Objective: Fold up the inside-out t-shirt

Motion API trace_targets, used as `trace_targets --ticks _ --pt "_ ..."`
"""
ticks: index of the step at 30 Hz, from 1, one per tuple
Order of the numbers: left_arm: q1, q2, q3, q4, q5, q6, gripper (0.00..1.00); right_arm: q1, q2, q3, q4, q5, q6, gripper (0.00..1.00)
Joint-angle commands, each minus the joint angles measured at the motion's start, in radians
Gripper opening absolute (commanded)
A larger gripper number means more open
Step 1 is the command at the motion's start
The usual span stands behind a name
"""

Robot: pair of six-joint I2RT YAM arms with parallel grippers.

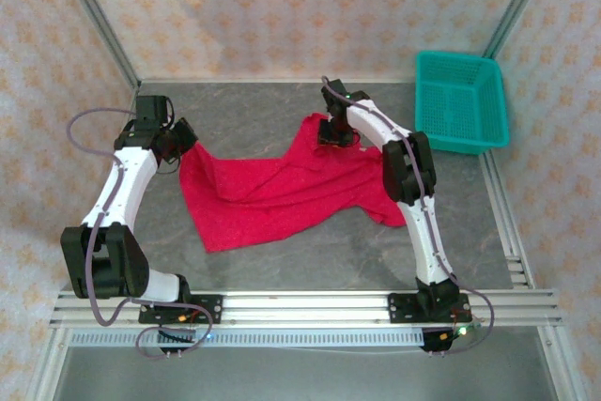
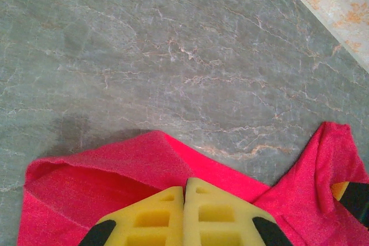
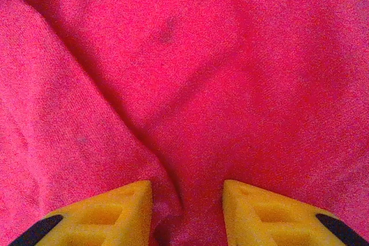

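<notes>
Your shirt (image 1: 282, 194) lies loosely spread across the middle of the table (image 1: 329, 251), between the two arms and well apart from the basket (image 1: 460, 100) at the far right corner. It is rumpled, not flat, with a long crease running across it.

Your left gripper (image 1: 180, 145) sits at the shirt's far left corner. In the left wrist view its fingers (image 2: 155, 214) are pressed together, and the cloth rises in a tented fold to meet them, so I judge it has that corner pinched. Holding there gives you an anchor: you can pull the left side taut or lift it over.

Your right gripper (image 1: 333, 133) is down on the shirt's far right part, near the far edge. In the right wrist view its fingers (image 3: 121, 211) stand apart with a ridge of cloth running up between them. They are not clamped on it. That placement looks like a line-up on the ridge, which gives you something raised to pinch rather than flat cloth.

With both grips along the far edge, you would be set to stretch the shirt flat or draw that edge toward you. Watch that you catch one layer only. The wrist view does not show how many layers the ridge has.
</notes>
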Motion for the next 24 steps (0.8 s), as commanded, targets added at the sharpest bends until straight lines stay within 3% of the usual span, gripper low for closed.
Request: trace_targets --ticks 1,8,24 --pt "-0.009 -0.015 -0.002 -0.009 -0.002 0.026 0.00 0.010 -0.076 -0.010 -0.057 0.059 0.014 0.37" --pt "-0.008 -0.017 -0.012 0.002 0.005 0.018 0.00 0.011 -0.107 -0.033 -0.040 0.026 0.009 0.37" --pt "-0.008 -0.016 -0.005 -0.010 0.001 0.027 0.00 0.024 -0.007 0.040 -0.049 0.003 0.007 0.34"
